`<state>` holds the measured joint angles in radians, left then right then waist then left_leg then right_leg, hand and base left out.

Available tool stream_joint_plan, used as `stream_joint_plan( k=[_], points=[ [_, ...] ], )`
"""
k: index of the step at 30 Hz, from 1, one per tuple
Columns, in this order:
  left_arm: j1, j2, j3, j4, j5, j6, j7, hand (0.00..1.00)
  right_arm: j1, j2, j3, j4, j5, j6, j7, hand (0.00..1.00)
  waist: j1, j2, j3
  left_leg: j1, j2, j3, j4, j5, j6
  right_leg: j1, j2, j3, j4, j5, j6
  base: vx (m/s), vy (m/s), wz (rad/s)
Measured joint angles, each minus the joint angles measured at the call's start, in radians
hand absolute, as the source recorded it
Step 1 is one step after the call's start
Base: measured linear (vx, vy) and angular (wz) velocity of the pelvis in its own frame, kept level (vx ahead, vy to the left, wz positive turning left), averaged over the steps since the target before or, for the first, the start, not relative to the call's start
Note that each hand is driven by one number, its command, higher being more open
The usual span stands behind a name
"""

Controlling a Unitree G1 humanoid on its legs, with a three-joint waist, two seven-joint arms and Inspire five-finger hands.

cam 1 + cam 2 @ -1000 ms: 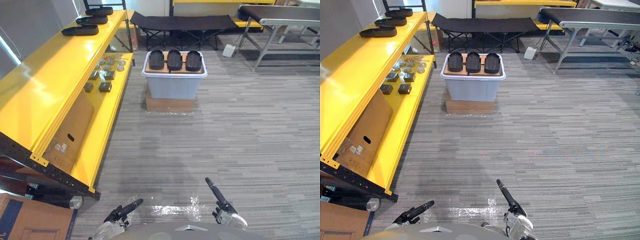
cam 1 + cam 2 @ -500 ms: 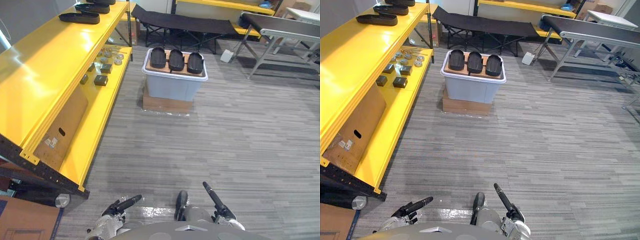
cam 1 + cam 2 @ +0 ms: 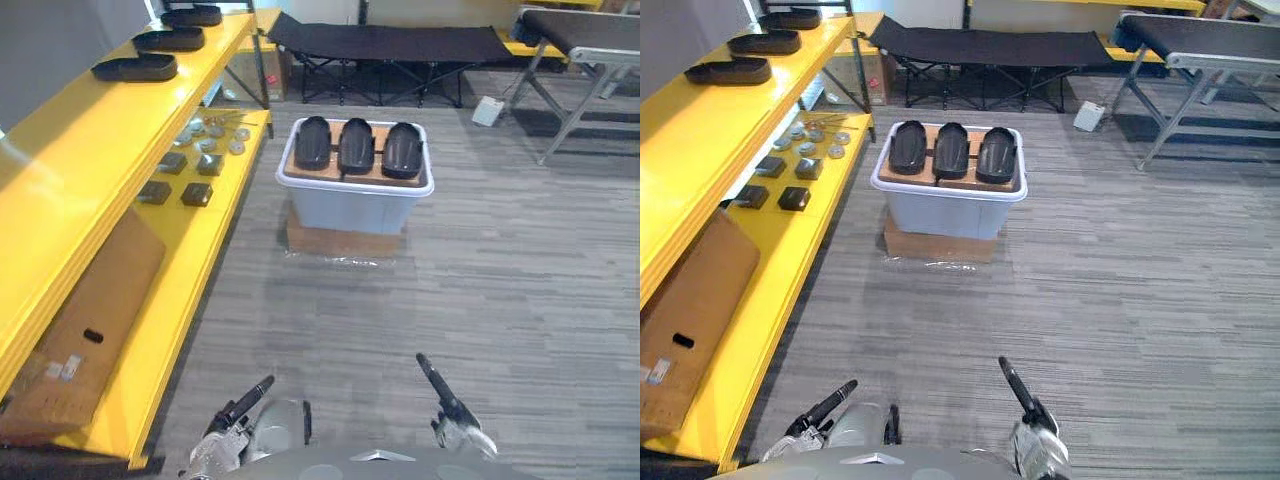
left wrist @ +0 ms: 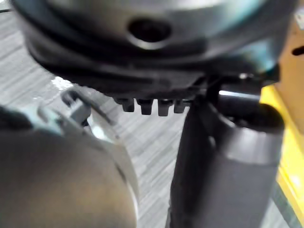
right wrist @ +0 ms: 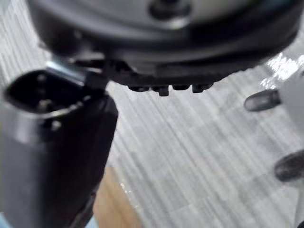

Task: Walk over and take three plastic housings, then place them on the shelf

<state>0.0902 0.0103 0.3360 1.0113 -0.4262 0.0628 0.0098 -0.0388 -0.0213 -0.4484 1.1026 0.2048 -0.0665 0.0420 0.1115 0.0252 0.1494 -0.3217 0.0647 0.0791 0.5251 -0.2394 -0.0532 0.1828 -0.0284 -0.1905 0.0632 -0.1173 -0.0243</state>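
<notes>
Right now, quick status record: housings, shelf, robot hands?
to take: three black plastic housings, side by side on a board atop the bin
bin: sits on a cardboard box, on the floor ahead
shelf: yellow shelf to the left; three more housings on its top level
left robot hand: low, open, empty
right robot hand: low, open, empty
progress: nothing picked yet

No text can be read. A pale label (image 3: 62,368) on the cardboard sheet (image 3: 95,300) inside the yellow shelf (image 3: 70,180) is too small to make out.
</notes>
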Motion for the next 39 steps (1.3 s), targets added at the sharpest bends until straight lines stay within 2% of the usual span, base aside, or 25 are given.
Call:
stream_joint_plan(
  k=[2,4,5,6,8,9,10,11,12,13,14,15,18,20,21,22,23,24,27,29,31,33,35,36,39],
  points=[
    [0.005,-0.004,0.015,0.0,0.005,-0.006,-0.002,1.0,0.0,-0.001,0.051,-0.025,0.007,-0.009,-0.011,1.0,0.0,0.002,0.002,-0.01,0.001,-0.008,-0.225,0.105,-0.007,0.038,-0.007,0.014,0.011,-0.057,0.027,0.37,0.167,-0.35],
    [0.023,0.008,0.016,-0.001,0.009,-0.021,-0.003,1.0,-0.001,0.008,0.101,-0.025,0.008,-0.008,-0.013,1.0,0.004,-0.009,-0.003,-0.003,-0.005,0.009,-0.212,0.239,0.026,0.073,-0.025,0.036,0.044,-0.13,0.041,0.46,0.24,-0.2],
    [0.02,0.031,0.015,-0.003,0.011,-0.026,-0.003,1.0,-0.01,0.03,0.112,-0.028,0.007,-0.007,-0.013,1.0,0.009,-0.056,0.001,0.0,-0.04,0.019,-0.194,0.246,0.052,0.079,-0.056,0.049,0.069,-0.16,0.034,0.51,0.224,-0.1],
    [0.016,0.038,0.014,-0.002,0.014,-0.032,0.0,1.0,-0.017,0.037,0.117,-0.029,0.007,-0.007,-0.012,1.0,0.01,-0.076,0.004,0.0,-0.051,0.025,-0.182,0.231,0.075,0.076,-0.068,0.057,0.086,-0.163,0.03,0.61,0.215,0.02],
    [0.003,0.049,-0.007,0.001,0.013,-0.036,0.024,1.0,-0.014,0.046,0.117,-0.034,-0.004,-0.004,-0.012,1.0,0.02,-0.088,0.007,0.016,-0.087,0.031,-0.156,0.173,0.123,0.027,-0.102,0.125,0.226,-0.132,0.07,0.58,0.234,0.13],
    [-0.003,0.048,-0.011,0.001,0.013,-0.036,0.032,1.0,-0.01,0.046,0.117,-0.032,-0.005,-0.002,-0.011,1.0,0.021,-0.087,0.008,0.033,-0.094,0.039,-0.159,0.158,0.128,0.009,-0.112,0.144,0.288,-0.122,0.087,0.46,0.224,0.04],
    [0.004,0.049,-0.027,0.003,0.014,-0.037,0.044,1.0,-0.007,0.048,0.117,-0.023,-0.007,-0.001,-0.005,1.0,0.022,-0.083,0.01,0.083,-0.108,0.047,-0.173,0.128,0.136,-0.052,-0.13,0.175,0.473,-0.077,0.168,0.45,0.202,-0.16],
    [0.013,0.049,-0.032,0.004,0.014,-0.037,0.055,1.0,-0.004,0.055,0.117,-0.011,-0.026,-0.003,0.0,1.0,0.016,-0.078,0.013,0.148,-0.119,0.054,-0.196,0.104,0.143,-0.151,-0.148,0.199,0.707,0.001,0.297,0.44,0.183,-0.15],
    [0.015,0.051,-0.037,0.005,0.015,-0.037,0.059,1.0,0.002,0.058,0.117,-0.002,-0.041,-0.006,0.002,1.0,0.01,-0.075,0.015,0.181,-0.125,0.048,-0.206,0.095,0.141,-0.19,-0.156,0.192,0.806,0.005,0.292,0.43,0.152,-0.09],
    [0.021,0.051,-0.052,0.005,0.016,-0.04,0.072,1.0,0.008,0.053,0.117,0.004,-0.049,-0.011,0.009,1.0,0.001,-0.061,0.02,0.251,-0.135,0.046,-0.241,0.08,0.141,-0.263,-0.188,0.145,0.935,-0.02,0.243,0.42,0.123,0.1],
    [0.016,0.051,-0.072,0.009,0.016,-0.042,0.086,1.0,0.002,0.039,0.118,-0.002,-0.078,-0.023,0.016,1.0,-0.008,-0.057,0.018,0.315,-0.136,0.036,-0.274,0.069,0.143,-0.311,-0.212,0.069,0.952,-0.07,0.166,0.47,0.125,0.2],
    [0.005,0.054,-0.089,0.01,0.012,-0.044,0.086,1.0,0.005,0.033,0.115,-0.002,-0.079,-0.033,0.016,1.0,-0.012,-0.046,0.019,0.362,-0.131,0.031,-0.302,0.066,0.143,-0.349,-0.222,0.011,0.888,-0.094,0.126,0.37,0.068,0.3],
    [-0.027,0.054,-0.096,0.01,-0.001,-0.036,0.065,1.0,0.002,0.033,0.106,-0.012,-0.079,-0.035,0.016,1.0,-0.036,-0.047,0.017,0.406,-0.116,-0.019,-0.323,0.047,0.131,-0.386,-0.203,-0.035,0.594,-0.1,0.109,0.39,-0.065,0.53],
    [-0.049,0.046,-0.1,0.009,-0.009,-0.035,0.043,1.0,-0.003,0.035,0.104,-0.017,-0.079,-0.029,0.017,1.0,-0.05,-0.045,0.016,0.42,-0.099,-0.063,-0.32,0.026,0.101,-0.392,-0.171,-0.014,0.358,-0.058,0.119,0.48,-0.203,0.66],
    [-0.055,0.038,-0.1,0.005,-0.009,-0.034,0.036,1.0,-0.005,0.037,0.105,-0.016,-0.08,-0.019,0.016,1.0,-0.056,-0.05,0.009,0.435,-0.09,-0.079,-0.32,0.006,0.069,-0.386,-0.152,0.005,0.243,0.029,0.11,0.46,-0.266,0.53],
    [-0.054,0.039,-0.092,-0.004,-0.009,-0.029,0.035,1.0,-0.002,0.046,0.104,-0.012,-0.08,-0.01,0.015,1.0,-0.053,-0.072,-0.006,0.45,-0.091,-0.095,-0.32,-0.015,0.038,-0.376,-0.139,0.004,0.159,0.172,0.089,0.47,-0.297,0.44],
    [-0.048,0.042,-0.084,0.002,-0.009,-0.023,0.035,1.0,0.001,0.049,0.103,-0.007,-0.08,-0.007,0.014,1.0,-0.051,-0.088,-0.017,0.459,-0.091,-0.102,-0.32,-0.029,0.023,-0.369,-0.138,-0.004,0.151,0.177,0.074,0.46,-0.287,0.09],
    [-0.046,0.011,-0.076,0.013,-0.009,-0.014,0.05,1.0,0.001,0.033,0.091,-0.002,-0.08,-0.002,0.011,1.0,-0.044,-0.029,-0.031,0.473,-0.043,-0.107,-0.319,-0.041,0.014,-0.363,-0.094,-0.026,0.166,0.171,0.054,0.45,-0.258,-0.06],
    [-0.041,-0.034,-0.035,0.033,-0.011,-0.009,0.051,1.0,0.007,0.014,0.076,0.0,-0.081,0.002,-0.006,1.0,-0.04,0.028,-0.043,0.473,0.018,-0.084,-0.269,-0.042,0.0,-0.32,-0.036,-0.035,0.133,0.121,0.028,0.39,-0.228,-0.12],
    [-0.042,-0.03,0.0,0.04,0.003,-0.018,0.043,1.0,0.03,0.01,0.078,-0.002,-0.081,0.002,-0.012,1.0,-0.035,0.006,-0.028,0.351,0.04,-0.054,0.054,-0.026,-0.054,-0.228,-0.016,-0.035,0.065,0.098,0.011,0.33,-0.191,0.05],
    [-0.031,-0.022,0.004,0.041,0.005,-0.018,0.046,1.0,0.05,-0.001,0.078,0.007,-0.082,-0.006,-0.012,1.0,-0.03,0.006,-0.019,0.287,0.08,0.0,0.15,-0.071,-0.058,-0.144,-0.008,-0.045,0.013,0.094,0.006,0.23,-0.092,0.03],
    [-0.022,-0.015,-0.002,0.04,0.005,-0.018,0.043,1.0,0.067,-0.007,0.077,0.002,-0.081,-0.03,-0.01,1.0,-0.035,0.006,-0.019,0.232,0.114,0.058,0.068,-0.074,-0.048,-0.111,-0.008,-0.053,-0.022,0.087,0.017,0.16,-0.027,0.03],
    [-0.023,-0.011,-0.002,0.041,0.005,-0.018,0.042,1.0,0.094,-0.012,0.083,-0.001,-0.082,-0.045,-0.01,1.0,-0.035,0.009,-0.02,0.203,0.131,0.065,-0.125,-0.007,-0.04,-0.104,-0.01,-0.055,-0.032,0.079,0.039,0.18,0.095,-0.1],
    [-0.026,-0.007,0.002,0.047,0.004,-0.017,0.043,1.0,0.111,-0.011,0.089,0.0,-0.082,-0.048,-0.011,1.0,-0.035,-0.002,-0.019,0.214,0.12,0.072,-0.183,0.082,-0.048,-0.102,-0.024,-0.047,-0.027,0.07,0.056,0.19,0.149,-0.13],
    [-0.039,0.02,0.003,0.05,0.009,-0.018,0.042,1.0,0.122,0.003,0.088,-0.006,-0.105,-0.056,-0.002,1.0,-0.044,-0.045,-0.015,0.252,0.056,0.094,-0.284,0.118,-0.034,-0.109,-0.081,-0.052,-0.028,0.062,0.088,0.17,0.139,0.04]
  ],
)
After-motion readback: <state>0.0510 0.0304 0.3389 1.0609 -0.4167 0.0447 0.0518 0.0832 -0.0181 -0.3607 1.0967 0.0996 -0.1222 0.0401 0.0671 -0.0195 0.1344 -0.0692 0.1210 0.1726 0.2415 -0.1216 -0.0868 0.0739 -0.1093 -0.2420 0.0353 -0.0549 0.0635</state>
